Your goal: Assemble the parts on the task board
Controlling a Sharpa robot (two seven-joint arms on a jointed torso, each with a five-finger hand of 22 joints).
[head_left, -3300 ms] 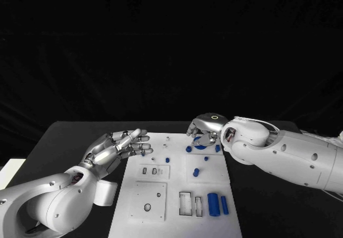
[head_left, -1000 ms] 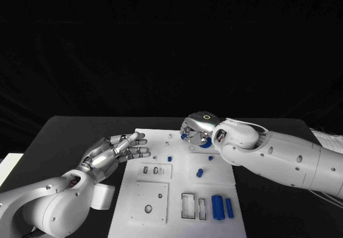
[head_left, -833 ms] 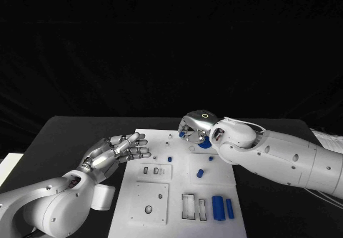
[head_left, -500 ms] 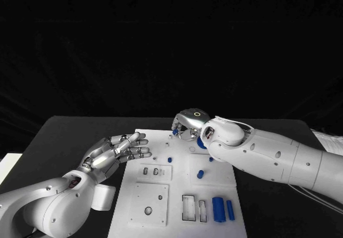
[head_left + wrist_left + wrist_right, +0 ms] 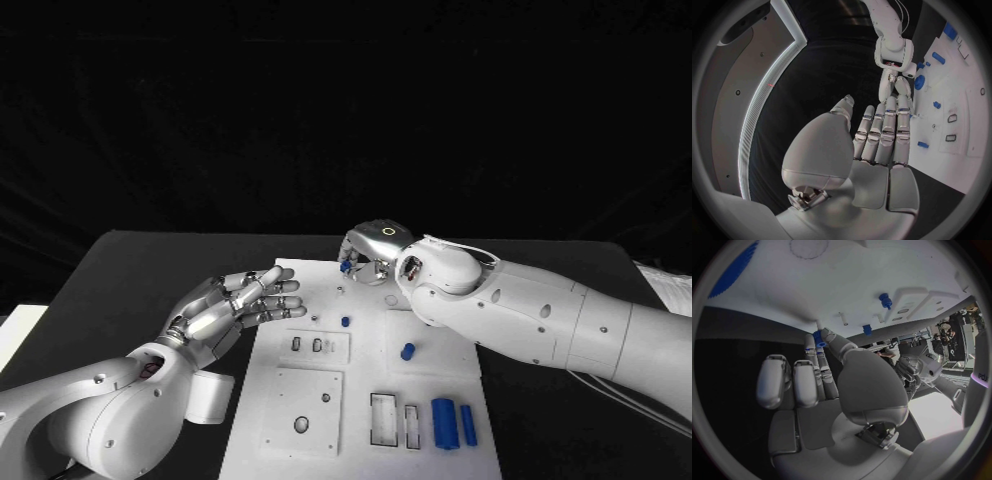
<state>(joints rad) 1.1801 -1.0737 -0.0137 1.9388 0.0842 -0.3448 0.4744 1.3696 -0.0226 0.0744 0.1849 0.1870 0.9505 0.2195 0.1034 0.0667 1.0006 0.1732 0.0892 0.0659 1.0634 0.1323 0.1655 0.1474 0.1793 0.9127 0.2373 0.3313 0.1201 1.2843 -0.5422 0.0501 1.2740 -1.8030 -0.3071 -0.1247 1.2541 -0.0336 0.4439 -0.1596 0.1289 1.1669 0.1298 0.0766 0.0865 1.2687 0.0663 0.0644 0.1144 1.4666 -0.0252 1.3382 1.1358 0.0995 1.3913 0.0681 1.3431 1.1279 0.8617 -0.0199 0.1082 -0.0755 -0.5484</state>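
While pinched, the part (image 5: 819, 336) shows half-hidden.

Right hand (image 5: 369, 252) pinches a blue part (image 5: 345, 267) above the board's (image 5: 361, 385) far edge; left hand (image 5: 238, 303) hovers empty, fingers apart.

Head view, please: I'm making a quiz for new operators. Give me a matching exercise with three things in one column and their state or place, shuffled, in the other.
Things:
1. left hand
2. right hand
3. two large blue parts

State or place:
A. pinches a small blue part over the far end of the task board
B. lie side by side near the board's near right corner
C. holds nothing, fingers spread, at the board's left edge

Pairs: 1-C, 2-A, 3-B
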